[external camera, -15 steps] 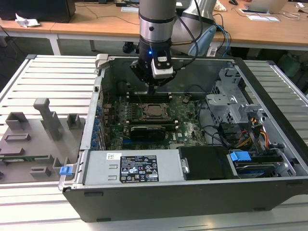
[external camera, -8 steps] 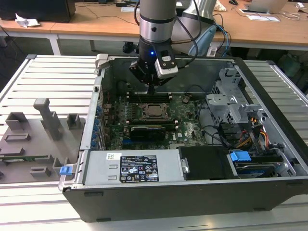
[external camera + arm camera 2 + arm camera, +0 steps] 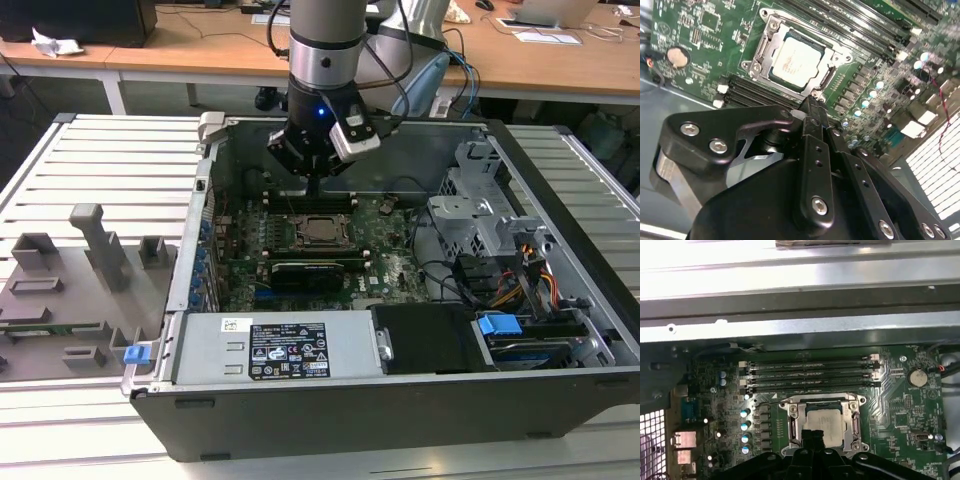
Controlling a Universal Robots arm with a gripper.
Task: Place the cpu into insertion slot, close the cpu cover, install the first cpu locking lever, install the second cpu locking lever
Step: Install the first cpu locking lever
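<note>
One arm: a Universal Robots arm (image 3: 325,50) reaches down from above into the open computer case (image 3: 400,420), which lies on its side on the slatted bench (image 3: 100,170).
Claw: the claw (image 3: 313,190) (image 3: 812,107) (image 3: 812,437) is clenched, fingers pressed together with nothing seen between them; its tip hangs just beside one edge of the socket.
Cpu: the cpu (image 3: 795,62) (image 3: 825,422) (image 3: 322,228) sits flat in the insertion slot (image 3: 812,406), silver top facing up.
Cpu cover: the cpu cover (image 3: 830,60) (image 3: 797,425) lies down flat, framing the chip through its cut-out.
Memory slots: four long black memory slots (image 3: 810,375) (image 3: 865,25) run just beside the socket.
Coin battery: a round coin battery (image 3: 677,56) (image 3: 916,377) sits on the green motherboard (image 3: 400,255), apart from the socket.
Graphics card: a black graphics card (image 3: 315,272) lies near the socket.
Fixture tray: a grey fixture tray (image 3: 70,290) rests on the bench at the exterior view's left.
</note>
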